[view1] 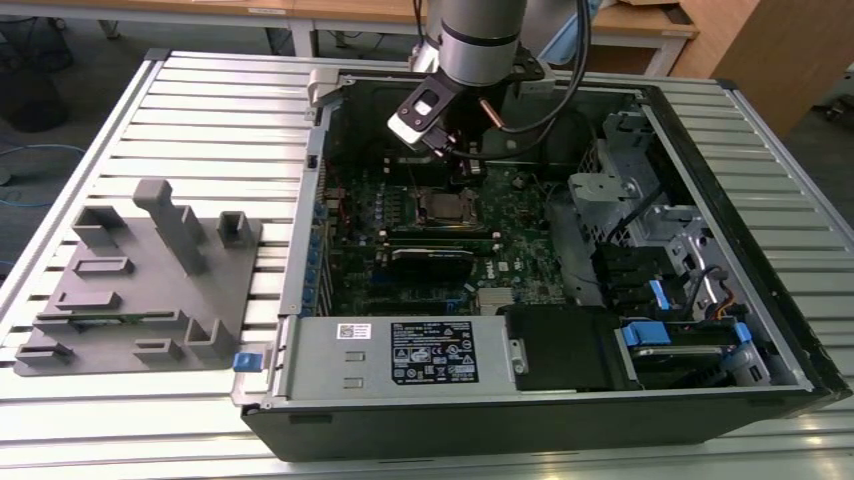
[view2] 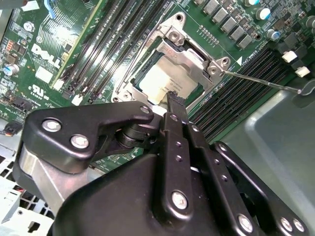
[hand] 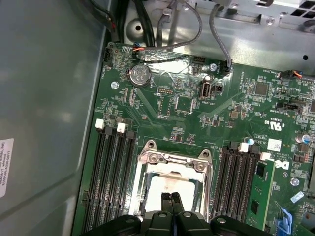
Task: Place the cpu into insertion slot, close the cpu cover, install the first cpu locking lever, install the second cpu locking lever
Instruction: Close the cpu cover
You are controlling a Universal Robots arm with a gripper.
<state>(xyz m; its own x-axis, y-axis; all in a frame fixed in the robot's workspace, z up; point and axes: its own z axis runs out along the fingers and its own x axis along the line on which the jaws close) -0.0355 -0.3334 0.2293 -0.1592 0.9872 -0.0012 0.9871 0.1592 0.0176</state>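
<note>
The claw (hand: 172, 199) hangs over the green motherboard (hand: 187, 128), its two black fingertips pressed together right above the cpu (hand: 167, 184). The cpu cover (hand: 173, 162) lies flat around that pale silvery square. Long black memory slots (hand: 112, 177) flank it on both sides, and a round coin battery (hand: 140, 75) sits farther off.

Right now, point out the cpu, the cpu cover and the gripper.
cpu (view2: 165, 82), second wrist view, silvery top.
cpu cover (view2: 192, 58), second wrist view, metal frame bar.
gripper (hand: 172, 196), first wrist view, between fingertips.

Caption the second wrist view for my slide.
Shut gripper poised over the cpu, seated under the closed cover.
</note>
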